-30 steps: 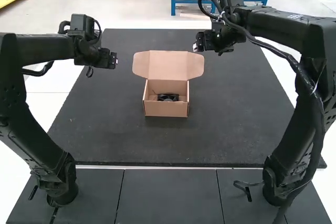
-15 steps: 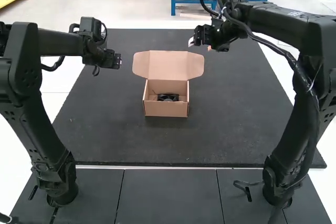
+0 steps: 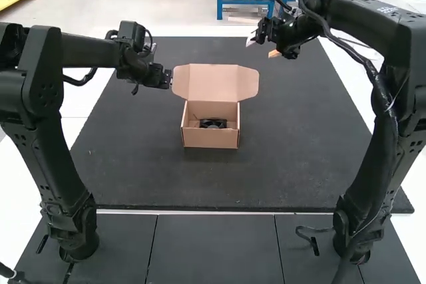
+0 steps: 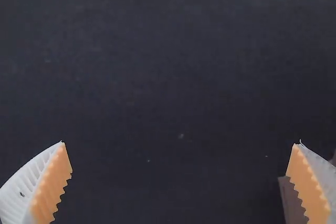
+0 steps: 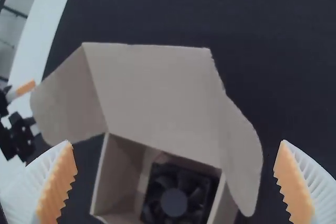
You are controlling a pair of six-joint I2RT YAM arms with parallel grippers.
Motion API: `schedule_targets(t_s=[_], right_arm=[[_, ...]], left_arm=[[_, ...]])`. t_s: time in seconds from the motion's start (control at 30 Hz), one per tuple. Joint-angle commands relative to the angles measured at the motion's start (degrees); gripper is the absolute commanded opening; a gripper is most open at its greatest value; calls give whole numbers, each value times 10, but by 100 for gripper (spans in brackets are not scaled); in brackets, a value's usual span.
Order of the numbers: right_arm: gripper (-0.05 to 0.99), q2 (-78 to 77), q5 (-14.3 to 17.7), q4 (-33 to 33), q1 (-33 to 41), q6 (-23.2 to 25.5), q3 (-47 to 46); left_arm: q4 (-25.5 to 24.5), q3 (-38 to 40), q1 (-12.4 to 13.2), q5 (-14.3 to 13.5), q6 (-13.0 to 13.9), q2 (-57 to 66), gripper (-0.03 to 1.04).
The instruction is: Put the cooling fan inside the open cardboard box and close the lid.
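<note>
The cardboard box (image 3: 210,131) stands open near the middle of the black mat (image 3: 299,157) that covers the counter, and the cooling fan (image 3: 212,124) lies flat inside it on the bottom. The lid (image 3: 214,82) is folded back and stands up behind the opening, with its side flaps spread. The left tool (image 3: 164,78) hangs just beside the lid's left flap; whether it touches the cardboard cannot be told. In the left wrist view its ribbed fingers (image 4: 50,182) are wide apart over bare mat. The right tool (image 3: 263,46) hovers above the far right of the lid, apart from it. Its fingers (image 5: 52,187) are also spread wide and hold nothing, with the box and fan below them.
</note>
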Motion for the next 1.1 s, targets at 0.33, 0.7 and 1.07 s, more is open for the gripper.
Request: schedule_targets(t_s=[0.33, 0.7, 1.07], right_arm=[[86, 15, -32, -18, -4, 19, 14], [86, 44, 45, -19, 0, -7, 11], [80, 52, 42, -33, 0, -8, 9]], left_arm=[[-34, 34, 0, 69, -8, -10, 97], [-44, 58, -3, 69, -9, -14, 97], [-49, 60, -7, 69, -10, -17, 97]])
